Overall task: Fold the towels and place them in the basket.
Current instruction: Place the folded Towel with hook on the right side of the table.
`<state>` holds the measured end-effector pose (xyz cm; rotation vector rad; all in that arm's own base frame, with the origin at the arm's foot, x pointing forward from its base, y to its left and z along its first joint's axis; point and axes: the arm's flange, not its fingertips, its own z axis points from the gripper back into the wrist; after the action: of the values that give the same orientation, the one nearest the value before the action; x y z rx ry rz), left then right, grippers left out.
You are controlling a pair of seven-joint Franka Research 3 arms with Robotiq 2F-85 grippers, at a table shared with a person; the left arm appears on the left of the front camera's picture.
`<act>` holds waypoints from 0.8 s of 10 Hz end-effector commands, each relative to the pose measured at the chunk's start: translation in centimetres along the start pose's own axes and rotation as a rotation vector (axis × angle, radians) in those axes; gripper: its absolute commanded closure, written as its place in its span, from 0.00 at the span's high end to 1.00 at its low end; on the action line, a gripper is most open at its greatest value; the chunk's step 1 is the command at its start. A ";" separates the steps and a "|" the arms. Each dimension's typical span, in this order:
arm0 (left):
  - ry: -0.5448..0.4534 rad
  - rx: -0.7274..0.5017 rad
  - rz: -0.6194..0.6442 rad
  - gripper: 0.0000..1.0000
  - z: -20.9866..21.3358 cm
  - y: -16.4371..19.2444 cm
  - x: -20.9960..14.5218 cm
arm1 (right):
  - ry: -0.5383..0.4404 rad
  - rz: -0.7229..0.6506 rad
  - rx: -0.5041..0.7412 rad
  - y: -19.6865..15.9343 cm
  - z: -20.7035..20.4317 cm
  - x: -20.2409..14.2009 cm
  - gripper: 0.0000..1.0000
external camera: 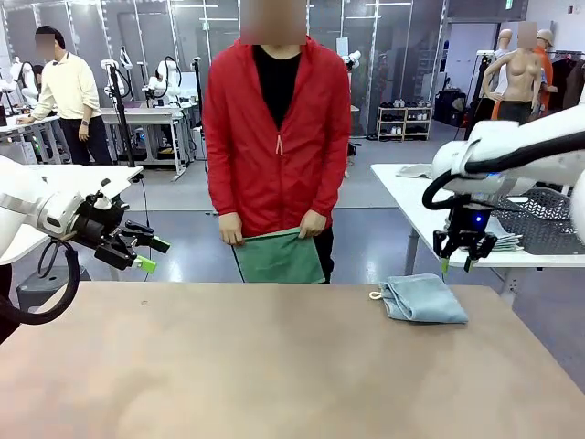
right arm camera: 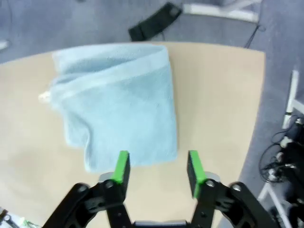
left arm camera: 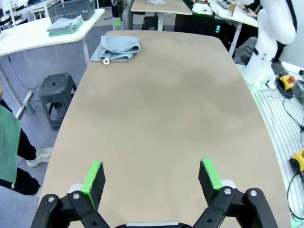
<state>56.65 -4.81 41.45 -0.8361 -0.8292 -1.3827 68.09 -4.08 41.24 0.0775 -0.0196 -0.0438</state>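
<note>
Blue towel point(right arm camera: 118, 95) lies near the table point(right arm camera: 213, 109)'s far right edge, just below the right gripper point(right arm camera: 156, 166), jaws open, empty; left gripper point(left arm camera: 152, 175) likewise.

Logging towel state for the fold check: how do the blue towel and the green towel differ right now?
The blue towel lies folded in layers on the table; the green towel hangs flat beyond the far edge. Blue is untouched; the person's hands hold green by its top corners. Shared: both are plain, one-colour cloths.

One blue towel point(external camera: 422, 298), one green towel point(external camera: 279, 257), one basket point(external camera: 541, 224), one person point(external camera: 274, 128) in a red jacket
</note>
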 end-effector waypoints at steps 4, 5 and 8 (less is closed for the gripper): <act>0.002 -0.001 0.016 1.00 0.0 0.0 0.2 | -0.208 0.010 0.383 0.9 9.1 -19.4 0.63; 0.002 -0.001 0.016 1.00 0.0 0.0 0.2 | -0.230 0.027 0.382 1.6 8.8 -20.6 0.63; 0.002 -0.001 0.016 1.00 0.0 0.0 0.2 | -0.322 0.128 0.347 3.2 8.0 -21.5 0.63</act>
<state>56.64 -4.81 41.46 -0.8360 -0.8291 -1.3829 45.83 -0.84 49.98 0.4074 -0.2986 0.0195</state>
